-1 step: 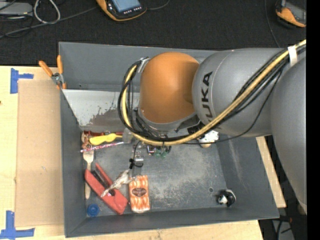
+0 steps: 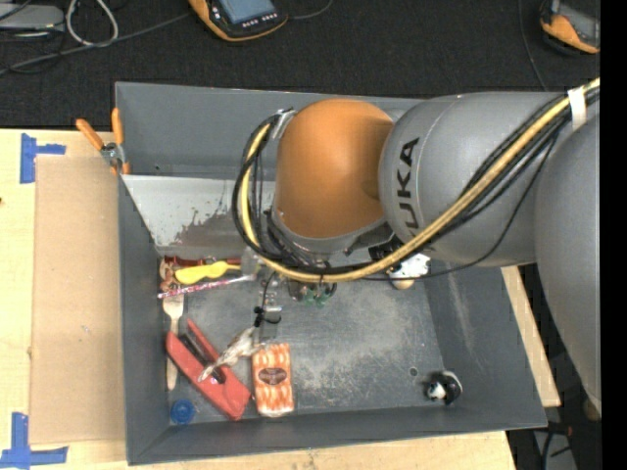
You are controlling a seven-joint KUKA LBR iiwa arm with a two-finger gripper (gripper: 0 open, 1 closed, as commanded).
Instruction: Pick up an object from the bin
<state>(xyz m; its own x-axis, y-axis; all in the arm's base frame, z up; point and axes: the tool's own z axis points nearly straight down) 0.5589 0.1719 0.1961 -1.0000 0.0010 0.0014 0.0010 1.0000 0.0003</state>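
My gripper hangs below the orange wrist cover, over the bin floor left of centre. Just below it lies an orange patterned packet, flat near the bin's front wall. A pair of silvery tongs lies slanted between the gripper and a red flat tool. Up and to the left of the gripper, a yellow banana-shaped thing rests by the left wall.
A pale fork-like utensil and a blue cap lie along the left wall. A small black and white thing sits at the front right. A white thing peeks out under the arm.
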